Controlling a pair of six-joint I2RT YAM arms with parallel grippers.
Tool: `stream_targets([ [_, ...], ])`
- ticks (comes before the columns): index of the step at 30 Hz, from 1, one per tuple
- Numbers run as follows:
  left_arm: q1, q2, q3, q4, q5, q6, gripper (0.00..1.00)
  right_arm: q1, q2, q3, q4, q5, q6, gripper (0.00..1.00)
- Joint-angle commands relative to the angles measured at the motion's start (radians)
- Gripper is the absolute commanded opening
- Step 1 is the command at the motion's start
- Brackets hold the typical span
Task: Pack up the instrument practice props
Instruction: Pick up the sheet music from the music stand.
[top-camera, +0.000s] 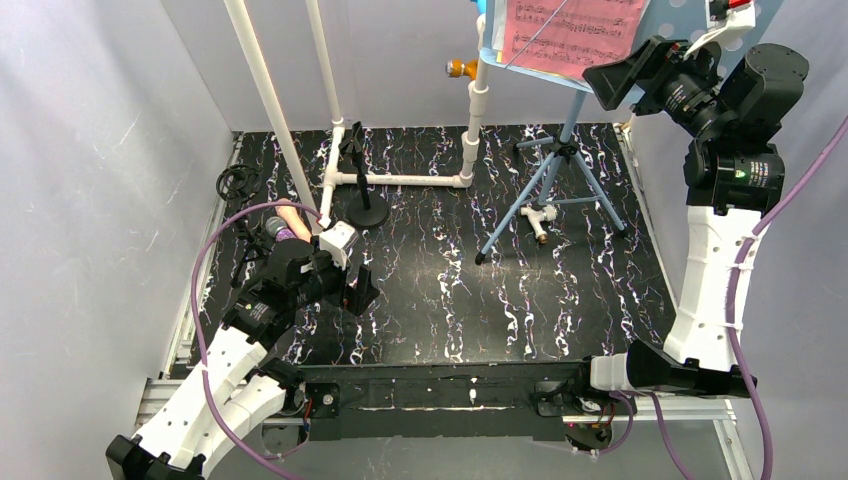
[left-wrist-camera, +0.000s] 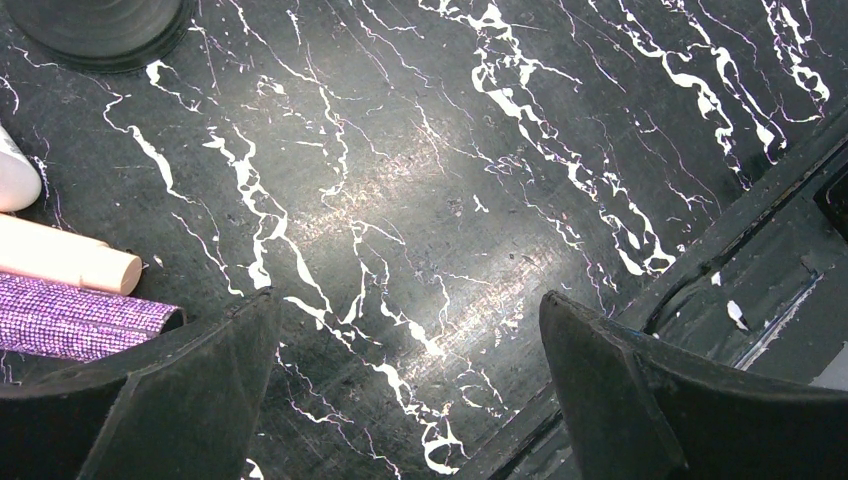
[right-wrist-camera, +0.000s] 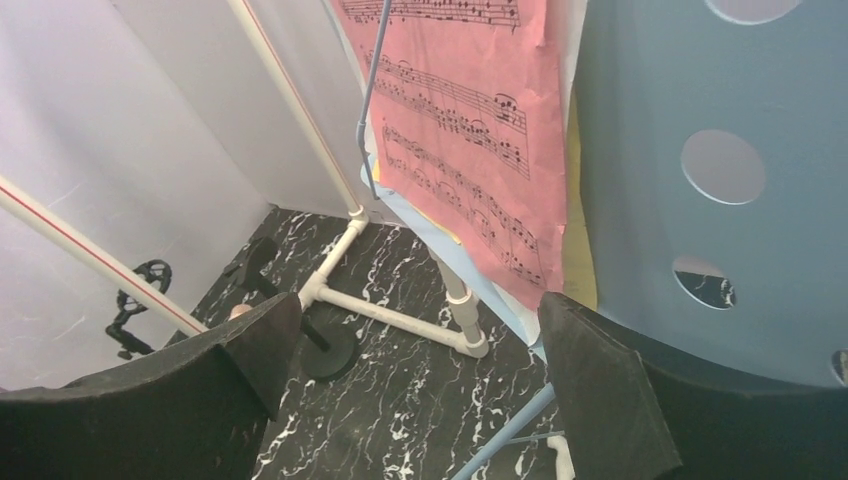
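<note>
A pink sheet-music page (top-camera: 570, 30) rests on the light-blue perforated music rack (right-wrist-camera: 720, 200), which stands on its blue tripod legs (top-camera: 560, 185) at the back right. My right gripper (top-camera: 630, 75) is raised beside the page's right edge, open and holding nothing. In the right wrist view the pink page (right-wrist-camera: 470, 130) hangs just above the right gripper (right-wrist-camera: 415, 320). The pink microphone (left-wrist-camera: 70, 262) and the glittery purple microphone (left-wrist-camera: 80, 325) lie side by side on the floor. My left gripper (left-wrist-camera: 408, 305) is open over bare floor to their right. A round-base mic mount (top-camera: 365, 210) stands behind it.
A white pipe frame (top-camera: 400, 180) rises from the back of the black marbled floor (top-camera: 500, 300), with a small white fitting (top-camera: 540, 215) under the rack's legs. A black tripod mount (top-camera: 240, 180) lies at the back left. Grey walls close in at the left, back and right.
</note>
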Motion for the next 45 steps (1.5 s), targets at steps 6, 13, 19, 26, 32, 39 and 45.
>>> stream_targets([
  [6, 0.006, 0.003, 0.011, -0.017, -0.001, 0.006, 1.0, 0.002, -0.003, 0.068, -0.005, 0.091, -0.051, 0.98],
  [13, 0.006, 0.015, 0.013, -0.02, -0.003, 0.005, 1.0, 0.017, 0.019, 0.079, 0.019, 0.104, -0.017, 0.98],
  [19, 0.006, 0.026, 0.013, -0.023, -0.006, 0.005, 1.0, 0.066, 0.033, 0.058, 0.03, 0.128, -0.04, 0.98],
  [26, 0.005, 0.027, 0.014, -0.025, -0.01, 0.006, 1.0, 0.083, 0.033, 0.063, 0.02, 0.163, -0.077, 0.98],
  [32, 0.006, 0.025, 0.013, -0.024, -0.01, 0.007, 1.0, 0.084, 0.033, 0.082, 0.008, 0.203, -0.109, 0.98],
  [39, 0.006, 0.026, 0.015, -0.025, -0.009, 0.007, 1.0, 0.082, 0.022, 0.113, -0.003, 0.238, -0.119, 0.98],
  [45, 0.006, 0.026, 0.014, -0.026, -0.01, 0.006, 1.0, 0.082, 0.033, 0.103, 0.002, 0.271, -0.115, 0.98],
])
